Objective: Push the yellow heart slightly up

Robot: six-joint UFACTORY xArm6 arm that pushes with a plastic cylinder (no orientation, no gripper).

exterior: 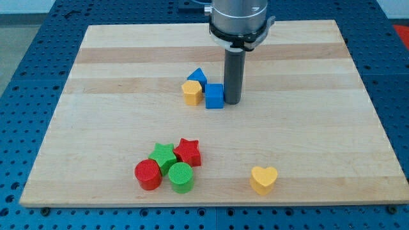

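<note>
A pale wooden board lies on a blue perforated table, filling most of the view.

Eight blocks sit on it, in two clusters and one loner. There are three blue-and-yellow pieces near the middle top: a blue triangle, a yellow hexagon-like block touching it below, and a blue cube just to the view's right of those. At the lower left of centre are four pieces packed together: a green star, a red star, a red cylinder and a green cylinder. So: two blue, two yellow, two red, two green.

The yellow heart lies alone near the view's bottom edge, right of centre, well apart from everything else. Its lobes face the view's top and its point faces the bottom, so its long axis runs roughly top to bottom.

My tip rests just beside the blue cube's right face, apparently touching it, far above the heart. The arm carries only this rod, so it has nothing that opens, closes or grips.
</note>
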